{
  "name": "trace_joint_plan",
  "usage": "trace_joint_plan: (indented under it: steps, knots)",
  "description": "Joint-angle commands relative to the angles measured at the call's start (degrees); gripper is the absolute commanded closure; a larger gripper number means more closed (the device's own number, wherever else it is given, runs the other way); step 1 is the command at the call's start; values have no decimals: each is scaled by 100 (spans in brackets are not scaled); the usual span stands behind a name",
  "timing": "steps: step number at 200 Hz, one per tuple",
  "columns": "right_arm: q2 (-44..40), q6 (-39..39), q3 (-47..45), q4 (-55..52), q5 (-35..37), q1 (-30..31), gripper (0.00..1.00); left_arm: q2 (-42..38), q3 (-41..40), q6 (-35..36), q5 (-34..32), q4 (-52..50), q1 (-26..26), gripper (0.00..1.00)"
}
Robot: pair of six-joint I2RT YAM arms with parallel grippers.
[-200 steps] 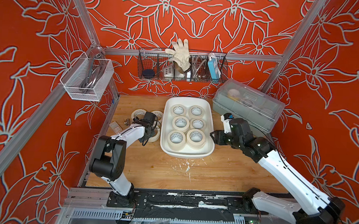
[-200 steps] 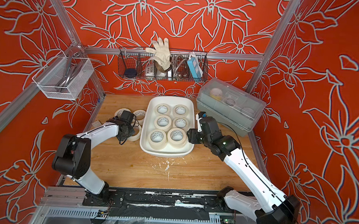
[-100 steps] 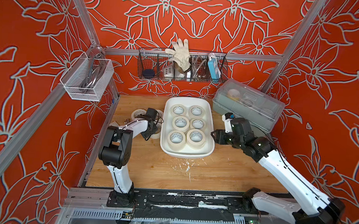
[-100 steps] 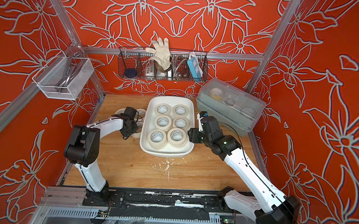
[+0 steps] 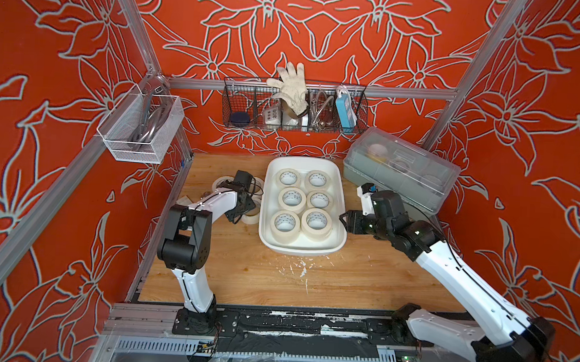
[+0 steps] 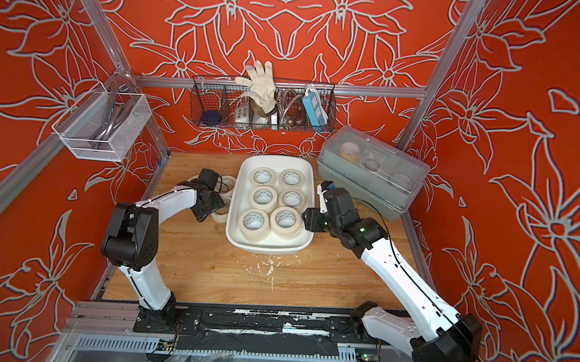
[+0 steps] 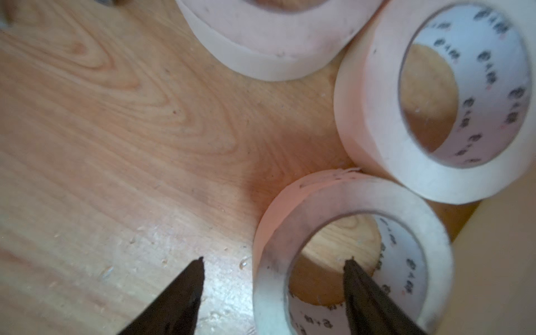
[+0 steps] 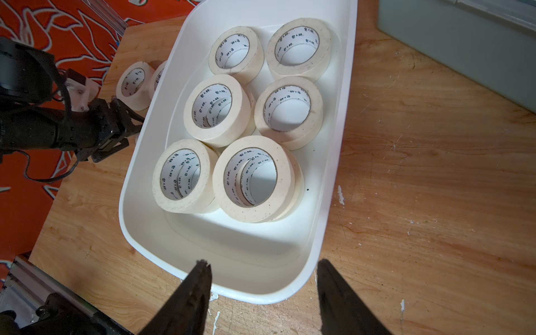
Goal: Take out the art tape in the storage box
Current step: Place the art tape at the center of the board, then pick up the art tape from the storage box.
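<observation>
While over six art tape rolls [image 8: 218, 177] fill storage box [image 8: 246, 252], three on table [image 5: 259, 279]

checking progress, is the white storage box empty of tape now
No, art tape sits in six piles inside the storage box.

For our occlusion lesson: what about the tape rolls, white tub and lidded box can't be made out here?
Lower art tape rolls in the storage box: mostly covered by upper rolls, both top views; count unclear.
Rolls on the table: partly hidden under the left arm in both top views.
Contents of the lidded box: blurred by its translucent lid.
One roll in the left wrist view: cut off by the frame edge.
</observation>
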Motion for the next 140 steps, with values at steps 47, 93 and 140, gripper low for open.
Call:
trace_joint_plan:
  steps: [47, 93, 140]
  knots:
    - [83, -51, -147, 197, -101, -59, 35, -1425, -18, 340, 339, -484, -44, 3]
    - [238, -218, -122, 270, 48, -77, 24, -2544, -283, 754, 96, -773, -34, 1]
    - [868, -458, 335, 264, -147, -83, 15, -3343, -361, 913, 168, -1262, -16, 1]
